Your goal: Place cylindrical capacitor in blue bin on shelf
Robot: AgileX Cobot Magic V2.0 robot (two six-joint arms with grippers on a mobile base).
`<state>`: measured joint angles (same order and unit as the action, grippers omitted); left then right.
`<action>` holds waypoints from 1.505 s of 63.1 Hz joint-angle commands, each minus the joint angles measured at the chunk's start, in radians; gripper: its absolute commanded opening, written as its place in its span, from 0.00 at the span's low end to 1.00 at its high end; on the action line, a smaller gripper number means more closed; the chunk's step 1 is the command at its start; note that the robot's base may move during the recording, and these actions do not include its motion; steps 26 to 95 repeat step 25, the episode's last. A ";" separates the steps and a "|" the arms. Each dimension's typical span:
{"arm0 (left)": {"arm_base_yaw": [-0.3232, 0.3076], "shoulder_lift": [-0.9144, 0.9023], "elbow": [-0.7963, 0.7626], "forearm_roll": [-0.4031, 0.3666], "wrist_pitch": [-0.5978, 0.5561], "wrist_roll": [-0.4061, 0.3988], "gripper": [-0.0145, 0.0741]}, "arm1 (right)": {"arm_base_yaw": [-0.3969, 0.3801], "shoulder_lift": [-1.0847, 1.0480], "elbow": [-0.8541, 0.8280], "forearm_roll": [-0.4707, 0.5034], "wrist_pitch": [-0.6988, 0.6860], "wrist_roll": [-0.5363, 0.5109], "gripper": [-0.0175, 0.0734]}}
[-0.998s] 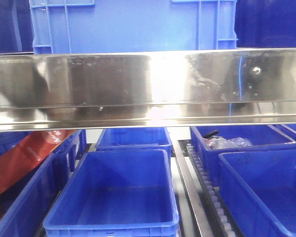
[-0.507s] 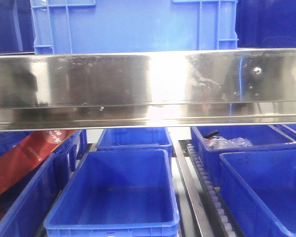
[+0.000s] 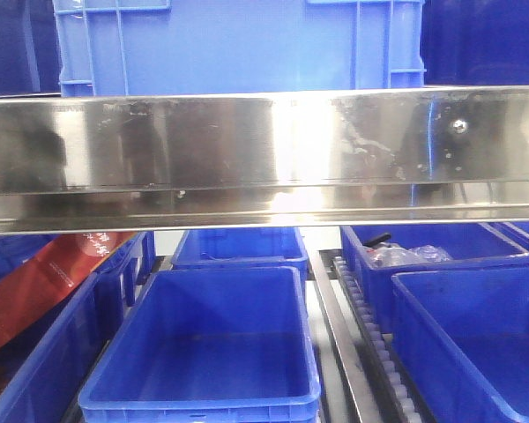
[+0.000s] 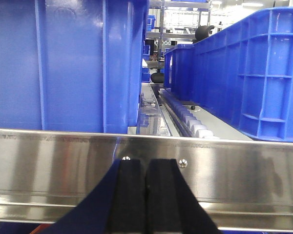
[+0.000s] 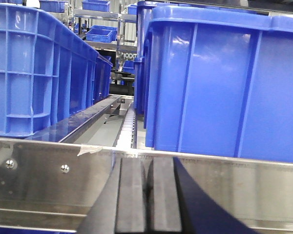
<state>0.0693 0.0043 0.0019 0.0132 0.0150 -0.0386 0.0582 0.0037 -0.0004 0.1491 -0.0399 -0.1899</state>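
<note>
The shelf's shiny steel front rail (image 3: 264, 150) spans the front view, with blue bins above and below it. An empty blue bin (image 3: 198, 401) sits on the lower level, just left of centre. No cylindrical capacitor shows in any view. My left gripper (image 4: 145, 168) is shut, its black pads pressed together right in front of the rail (image 4: 244, 170). My right gripper (image 5: 147, 170) is also shut with nothing visible between its pads, facing the rail (image 5: 49, 180). Neither gripper appears in the front view.
A bin at the back right (image 3: 502, 256) holds clear-bagged items. A red package (image 3: 44, 282) leans in the left bin. Roller tracks (image 3: 370, 335) run between the lower bins. Tall blue crates (image 4: 63, 63) (image 5: 224, 83) stand on the upper level behind the rail.
The dark reflection on the left of the rail has shifted and faded. The bins stay where they were.
</note>
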 commanded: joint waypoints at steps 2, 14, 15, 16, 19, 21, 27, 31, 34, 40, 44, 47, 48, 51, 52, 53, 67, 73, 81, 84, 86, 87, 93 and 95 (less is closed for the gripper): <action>0.002 -0.004 -0.002 0.003 -0.025 -0.007 0.04 | -0.006 -0.004 0.000 -0.005 -0.028 -0.002 0.02; 0.002 -0.004 -0.002 0.003 -0.025 -0.007 0.04 | -0.006 -0.004 0.000 -0.005 -0.028 -0.002 0.02; 0.002 -0.004 -0.002 0.003 -0.025 -0.007 0.04 | -0.006 -0.004 0.000 -0.005 -0.028 -0.002 0.02; 0.002 -0.004 -0.002 0.003 -0.025 -0.007 0.04 | -0.006 -0.004 0.000 -0.005 -0.028 -0.002 0.02; 0.002 -0.004 -0.002 0.003 -0.025 -0.007 0.04 | -0.006 -0.004 0.000 -0.005 -0.028 -0.002 0.02; 0.002 -0.004 -0.002 0.003 -0.025 -0.007 0.04 | -0.006 -0.004 0.000 -0.005 -0.028 -0.002 0.02; 0.002 -0.004 -0.002 0.003 -0.025 -0.007 0.04 | -0.006 -0.004 0.000 -0.005 -0.028 -0.002 0.02; 0.002 -0.004 -0.002 0.003 -0.025 -0.007 0.04 | -0.006 -0.004 0.000 -0.005 -0.028 -0.002 0.02; 0.002 -0.004 -0.002 0.003 -0.025 -0.007 0.04 | -0.006 -0.004 0.000 -0.005 -0.028 -0.002 0.02; 0.002 -0.004 -0.002 0.003 -0.025 -0.007 0.04 | -0.006 -0.004 0.000 -0.005 -0.028 -0.002 0.02; 0.002 -0.004 -0.002 0.003 -0.025 -0.007 0.04 | -0.006 -0.004 0.000 -0.005 -0.028 -0.002 0.02; 0.002 -0.004 -0.002 0.003 -0.025 -0.007 0.04 | -0.006 -0.004 0.000 -0.005 -0.028 -0.002 0.02; 0.002 -0.004 -0.002 0.003 -0.025 -0.007 0.04 | -0.006 -0.004 0.000 -0.005 -0.028 -0.002 0.02; 0.002 -0.004 -0.002 0.003 -0.025 -0.007 0.04 | -0.006 -0.004 0.000 -0.005 -0.028 -0.002 0.02; 0.002 -0.004 -0.002 0.003 -0.025 -0.007 0.04 | -0.006 -0.004 0.000 -0.005 -0.028 -0.002 0.02; 0.002 -0.004 -0.002 0.003 -0.025 -0.007 0.04 | -0.006 -0.004 0.000 -0.005 -0.028 -0.002 0.02; 0.002 -0.004 -0.002 0.003 -0.025 -0.007 0.04 | -0.006 -0.004 0.000 -0.005 -0.028 -0.002 0.02; 0.002 -0.004 -0.002 0.003 -0.025 -0.007 0.04 | -0.006 -0.004 0.000 -0.005 -0.028 -0.002 0.02; 0.002 -0.004 -0.002 0.003 -0.025 -0.007 0.04 | -0.006 -0.004 0.000 -0.005 -0.028 -0.002 0.02; 0.002 -0.004 -0.002 0.003 -0.025 -0.007 0.04 | -0.006 -0.004 0.000 -0.005 -0.028 -0.002 0.02; 0.002 -0.004 -0.002 0.003 -0.025 -0.007 0.04 | -0.006 -0.004 0.000 -0.005 -0.028 -0.002 0.02; 0.002 -0.004 -0.002 0.003 -0.025 -0.007 0.04 | -0.006 -0.004 0.000 -0.005 -0.028 -0.002 0.02; 0.002 -0.004 -0.002 0.003 -0.025 -0.007 0.04 | -0.006 -0.004 0.000 -0.005 -0.028 -0.002 0.02; 0.002 -0.004 -0.002 0.003 -0.025 -0.007 0.04 | -0.006 -0.004 0.000 -0.005 -0.028 -0.002 0.02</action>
